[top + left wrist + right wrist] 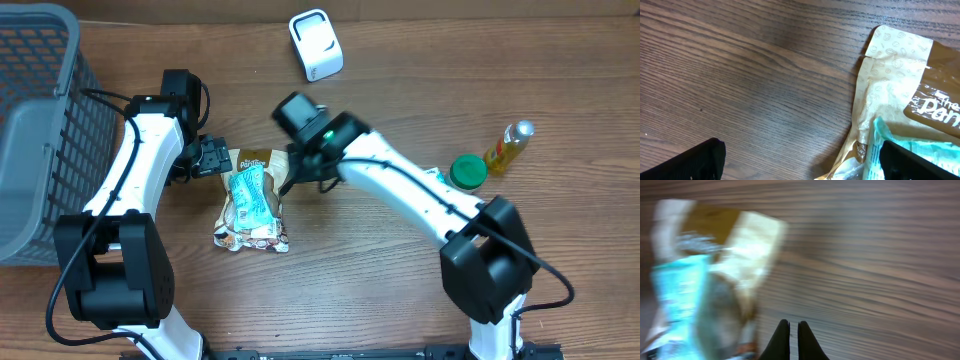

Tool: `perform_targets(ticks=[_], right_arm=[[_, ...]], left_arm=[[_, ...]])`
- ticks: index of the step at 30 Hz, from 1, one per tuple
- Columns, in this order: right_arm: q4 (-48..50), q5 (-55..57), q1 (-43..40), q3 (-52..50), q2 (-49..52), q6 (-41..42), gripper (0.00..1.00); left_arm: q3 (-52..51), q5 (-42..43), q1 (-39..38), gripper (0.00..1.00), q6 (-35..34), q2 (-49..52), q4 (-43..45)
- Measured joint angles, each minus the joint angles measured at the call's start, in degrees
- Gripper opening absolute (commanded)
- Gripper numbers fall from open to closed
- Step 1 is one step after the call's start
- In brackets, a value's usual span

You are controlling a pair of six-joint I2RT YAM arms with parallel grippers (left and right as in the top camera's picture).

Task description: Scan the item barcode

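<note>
snack bag [252,200] between left gripper [214,157], spread wide, and right gripper [793,332], pinched together on nothing. basket [40,130] left, white scanner [316,44] far, bottle [508,146] right.

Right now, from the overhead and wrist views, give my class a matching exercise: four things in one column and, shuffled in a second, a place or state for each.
Column one:
1. snack bag
2. grey basket
3. left end effector
4. right end effector

Column two:
A. shut
B. at the far left edge of the overhead view
C. open
D. lying flat in the middle

Pairs: 1-D, 2-B, 3-C, 4-A
</note>
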Motion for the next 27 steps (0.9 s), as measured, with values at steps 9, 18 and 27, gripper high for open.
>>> perform_targets(ticks=[9, 18, 27], right_arm=[[-0.9, -7.7, -3.4, 0.0, 0.0, -2.4, 1.0], [7.1, -17.5, 0.7, 0.0, 0.0, -4.6, 0.62], [8.3, -8.6, 7.2, 0.0, 0.5, -3.4, 0.58]], left_arm=[[0.0, 0.0, 0.0, 1.0, 0.0, 0.0, 0.0], [0.0, 0.0, 0.0, 0.99, 0.0, 0.0, 0.0], [0.0, 0.0, 0.0, 0.99, 0.0, 0.0, 0.0]])
